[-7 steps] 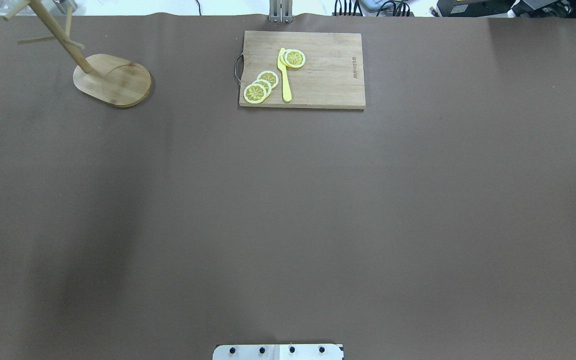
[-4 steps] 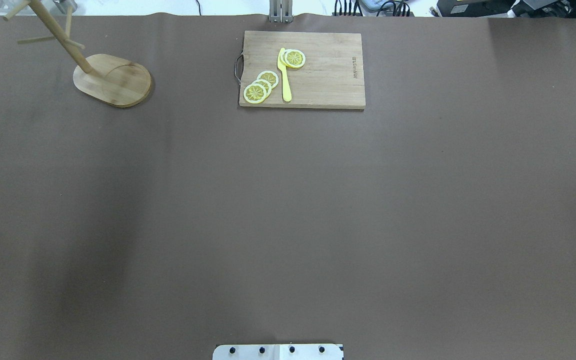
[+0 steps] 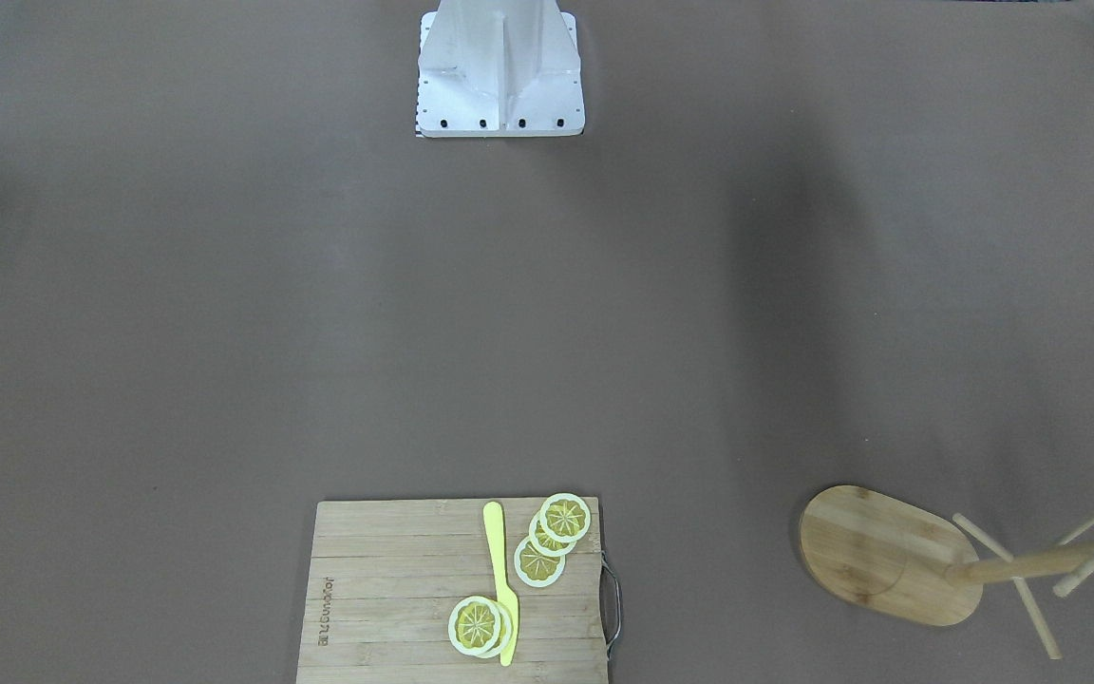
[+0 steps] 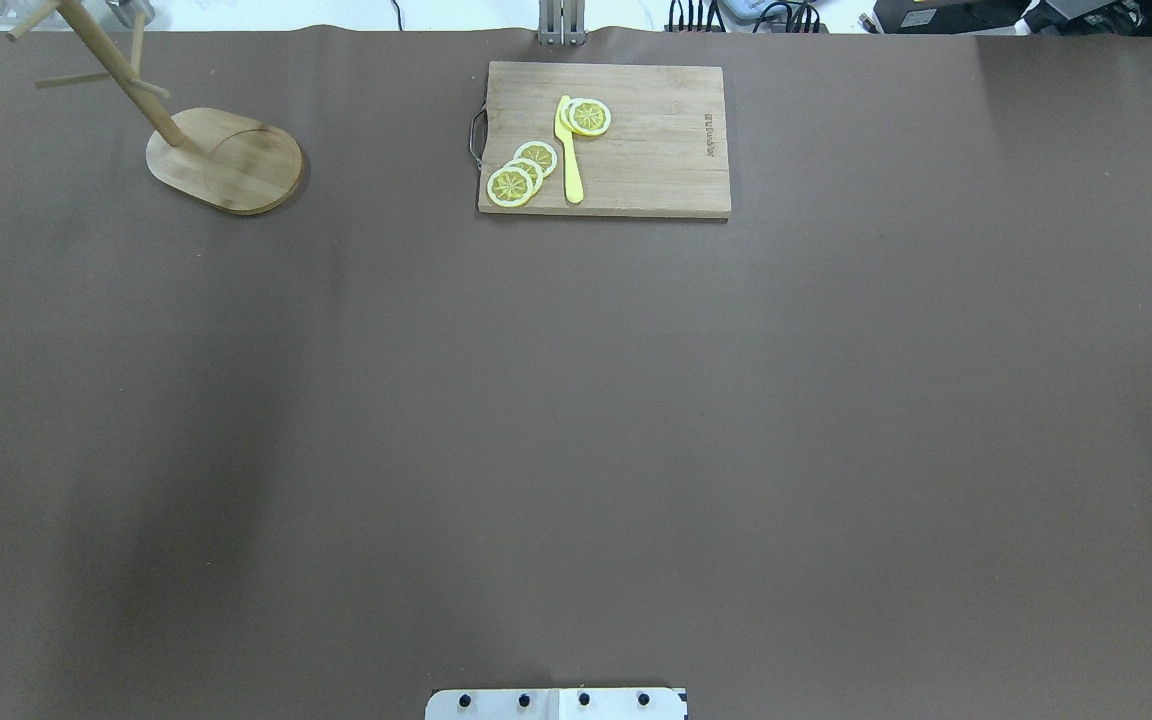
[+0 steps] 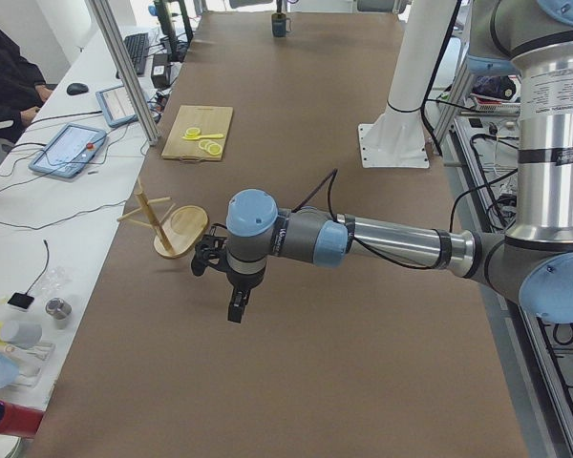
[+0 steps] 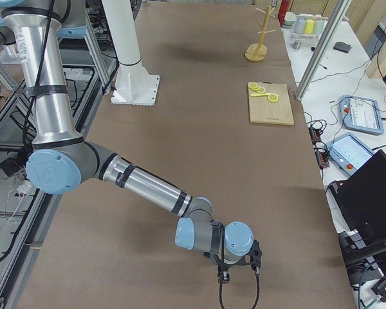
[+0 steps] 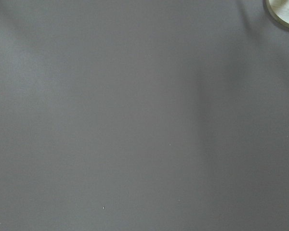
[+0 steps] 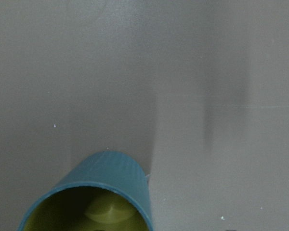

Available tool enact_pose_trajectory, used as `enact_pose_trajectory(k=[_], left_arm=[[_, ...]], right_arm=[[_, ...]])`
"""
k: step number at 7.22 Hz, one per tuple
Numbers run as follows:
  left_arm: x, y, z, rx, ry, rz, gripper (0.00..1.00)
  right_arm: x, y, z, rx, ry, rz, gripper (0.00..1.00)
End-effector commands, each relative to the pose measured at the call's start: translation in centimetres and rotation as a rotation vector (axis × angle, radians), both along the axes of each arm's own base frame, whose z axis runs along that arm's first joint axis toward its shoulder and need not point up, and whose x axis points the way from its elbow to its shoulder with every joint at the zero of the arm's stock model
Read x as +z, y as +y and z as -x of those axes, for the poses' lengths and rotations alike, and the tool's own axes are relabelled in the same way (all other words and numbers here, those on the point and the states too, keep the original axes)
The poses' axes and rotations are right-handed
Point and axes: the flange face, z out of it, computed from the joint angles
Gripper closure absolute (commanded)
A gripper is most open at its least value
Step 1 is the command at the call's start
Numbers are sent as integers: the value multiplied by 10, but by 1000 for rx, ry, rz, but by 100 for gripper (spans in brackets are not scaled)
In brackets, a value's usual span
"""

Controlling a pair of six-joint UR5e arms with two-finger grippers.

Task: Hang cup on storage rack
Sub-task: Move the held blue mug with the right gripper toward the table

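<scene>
One cup (image 8: pixel 106 180) is sitting near the right gripper (image 6: pixel 223 277), and one storage rack (image 4: pixel 234 165) is standing near the left gripper (image 5: pixel 235 313). The right gripper's fingers are apart, but I cannot tell whether the left gripper's fingers are apart or together.

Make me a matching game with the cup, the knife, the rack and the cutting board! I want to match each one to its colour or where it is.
Things:
1. cup
2. knife
3. rack
4. cutting board

Clues:
A. yellow, lies on the board beside lemon slices
B. blue-green outside, yellowish inside
C. flat wood with a metal handle on one short side
D. stands on an oval base, pegs bare

Pairs: 1-B, 2-A, 3-D, 4-C
</scene>
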Motion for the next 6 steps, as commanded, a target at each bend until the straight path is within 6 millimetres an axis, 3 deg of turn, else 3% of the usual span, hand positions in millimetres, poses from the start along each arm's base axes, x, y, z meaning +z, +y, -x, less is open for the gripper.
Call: enact_pose_trajectory(k=[1, 2, 3, 4, 6], left_arm=[[0, 0, 0, -1, 1, 0, 1], [1, 0, 0, -1, 1, 1, 1], [1, 0, 0, -1, 1, 3, 1], [1, 0, 0, -1, 1, 3, 1], [0, 0, 0, -1, 1, 1, 1]], right_arm=[[1, 0, 8, -16, -1, 1, 81], [0, -1, 8, -16, 1, -2, 94], [-2, -2, 8, -17, 4, -26, 100], [-4, -3, 8, -14, 3, -35, 100], [-53, -31, 2, 79, -113, -49, 100]])
